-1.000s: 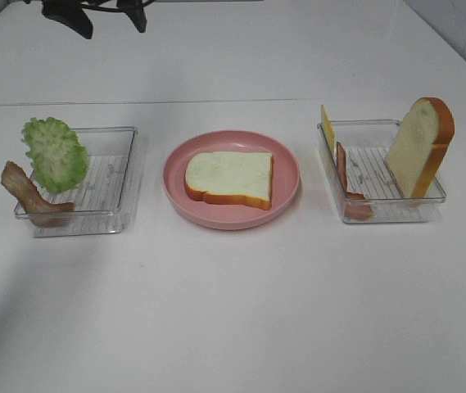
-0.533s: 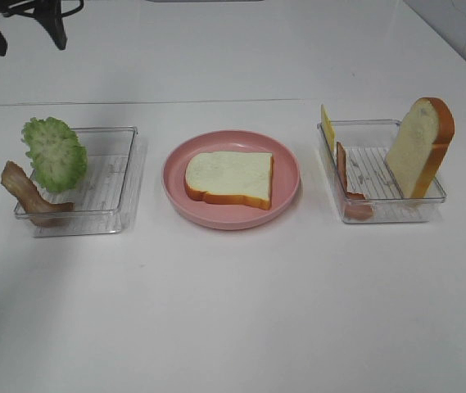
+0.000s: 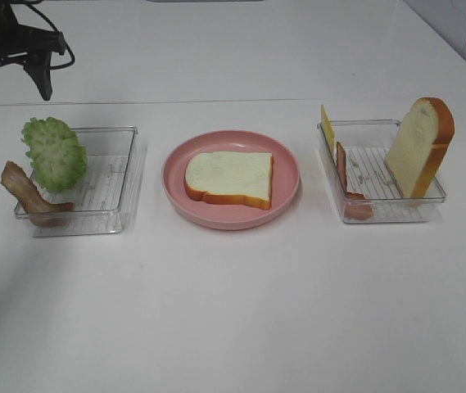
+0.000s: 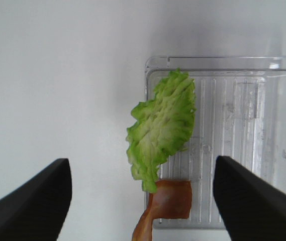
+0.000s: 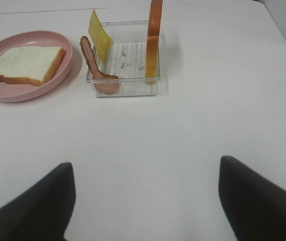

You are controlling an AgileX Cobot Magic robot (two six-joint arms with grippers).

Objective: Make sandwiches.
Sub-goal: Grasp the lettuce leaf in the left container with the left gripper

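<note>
The left end effector (image 3: 13, 87) and right end effector (image 5: 145, 168) were held spread, and ruffled green lettuce (image 4: 160, 125) was propped on a ribbed, clear plastic tray (image 4: 223, 63).

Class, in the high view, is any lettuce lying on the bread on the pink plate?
No, the white bread slice on the round pink plate is bare; the ruffled green lettuce leans on the left clear plastic tray.
</note>
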